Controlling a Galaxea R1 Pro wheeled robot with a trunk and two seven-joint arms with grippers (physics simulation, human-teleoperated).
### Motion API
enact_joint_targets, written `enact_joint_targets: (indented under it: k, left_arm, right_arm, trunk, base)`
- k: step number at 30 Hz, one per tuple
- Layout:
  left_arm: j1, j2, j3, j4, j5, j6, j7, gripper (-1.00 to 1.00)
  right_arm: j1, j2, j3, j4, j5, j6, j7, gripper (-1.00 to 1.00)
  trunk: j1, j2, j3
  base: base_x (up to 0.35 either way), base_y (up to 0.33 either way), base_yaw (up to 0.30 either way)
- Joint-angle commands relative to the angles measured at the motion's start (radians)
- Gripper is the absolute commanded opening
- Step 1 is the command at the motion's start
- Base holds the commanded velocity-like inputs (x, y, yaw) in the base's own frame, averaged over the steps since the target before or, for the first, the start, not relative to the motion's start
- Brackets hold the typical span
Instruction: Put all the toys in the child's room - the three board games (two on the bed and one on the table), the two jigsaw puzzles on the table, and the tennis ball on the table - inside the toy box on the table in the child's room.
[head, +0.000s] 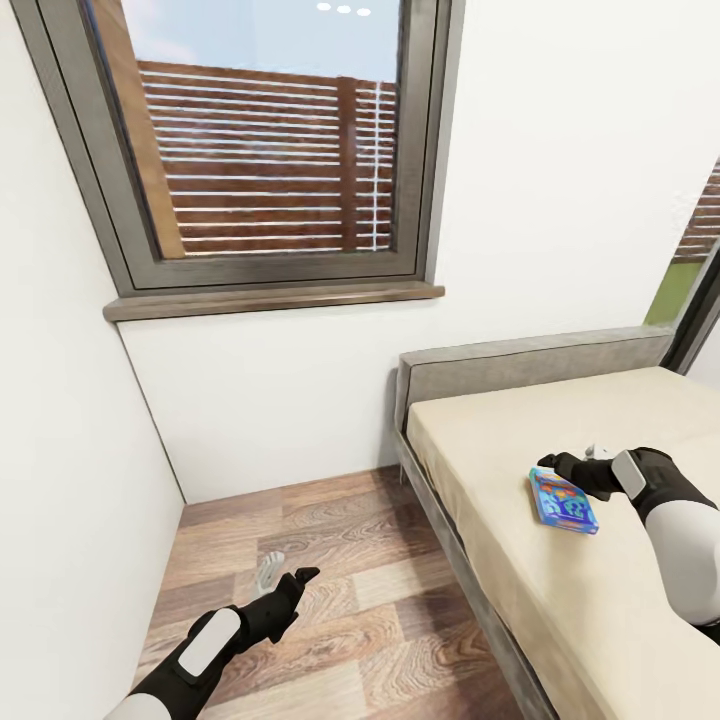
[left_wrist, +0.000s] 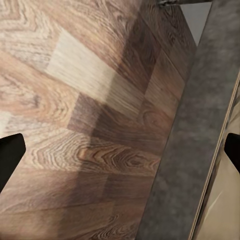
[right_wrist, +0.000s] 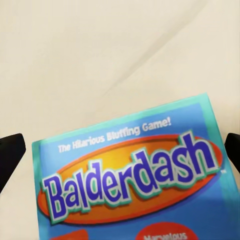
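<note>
Lower right of the head view: blue game (head: 564, 501) flat on the beige bed (head: 520, 600), near the bed's left edge and short of the grey headboard (head: 520, 365), with bare mattress all round it; right gripper (head: 570, 468) just above the box's far end, fingers (right_wrist: 10, 155) spread wide at either edge of the wrist view, "Balderdash" lid (right_wrist: 135, 185) between them, nothing pinched. Lower left: left gripper (head: 290, 590) low over the wood floor (head: 330, 560), fingers (left_wrist: 9, 155) spread and empty, beside the bed's grey frame (left_wrist: 185, 150), open floor up to the wall under the window (head: 270, 140).
</note>
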Motion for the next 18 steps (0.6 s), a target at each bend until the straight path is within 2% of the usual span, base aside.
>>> enact_joint_targets:
  k: [1, 9, 18]
  left_arm:
    - [0.000, 0.000, -0.001, 0.000, 0.001, 0.002, -0.003, 1.00]
    - [0.004, 0.000, -0.002, 0.000, 0.000, -0.003, -0.002, 1.00]
    - [0.007, 0.000, -0.003, 0.000, 0.000, -0.023, -0.003, 1.00]
  right_arm:
    - [0.000, 0.000, -0.005, -0.001, 0.001, 0.005, 0.003, 1.00]
    - [0.000, 0.000, -0.005, -0.002, 0.001, 0.006, 0.003, 1.00]
    - [0.000, 0.000, -0.005, -0.002, 0.001, 0.006, 0.003, 1.00]
  trunk:
    - [0.000, 0.000, -0.001]
    - [0.000, 0.000, -0.001]
    - [0.000, 0.000, -0.001]
  base:
    - [0.000, 0.000, 0.001]
    - [0.000, 0.000, 0.016]
    - [0.000, 0.000, 0.103]
